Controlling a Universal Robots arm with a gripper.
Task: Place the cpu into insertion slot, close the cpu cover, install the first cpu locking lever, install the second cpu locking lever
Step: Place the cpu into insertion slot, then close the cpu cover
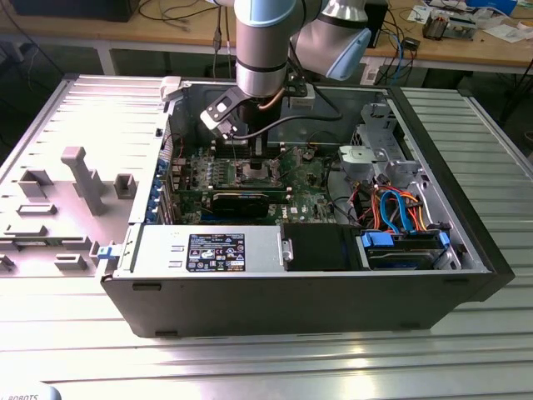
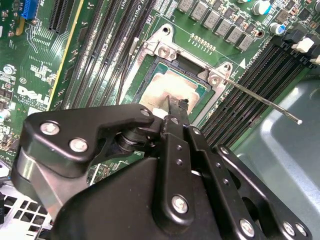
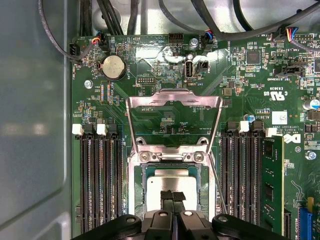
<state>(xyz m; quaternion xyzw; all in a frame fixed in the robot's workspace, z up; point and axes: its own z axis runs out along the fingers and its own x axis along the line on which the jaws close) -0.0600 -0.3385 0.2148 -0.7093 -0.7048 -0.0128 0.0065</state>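
Note:
The cpu point(image 3: 172, 184), a square chip with a silver top, lies inside the insertion slot point(image 3: 136, 200) on the green board. My gripper point(image 3: 173, 196) is right over it with both fingertips pressed together, low on the chip's top; whether they touch it I cannot tell. In the second wrist view one black finger point(image 2: 176, 112) reaches the cpu point(image 2: 165, 87). The cpu cover point(image 3: 172, 98) is swung open, its frame tilted back from the slot. A thin locking lever point(image 2: 265, 102) sticks out unlatched on one side, another lever point(image 2: 129, 60) on the other. In the exterior view the arm point(image 1: 265, 50) hangs over the slot point(image 1: 254, 172).
Rows of memory slots point(image 3: 100, 175) flank the slot on both sides, with one green memory stick point(image 3: 272, 180). A long black expansion card point(image 1: 241, 202), the grey power supply point(image 1: 200, 250) and a drive bay with orange and blue cables point(image 1: 400, 208) crowd the case. A grey fixture tray point(image 1: 67, 192) lies at the exterior view's left.

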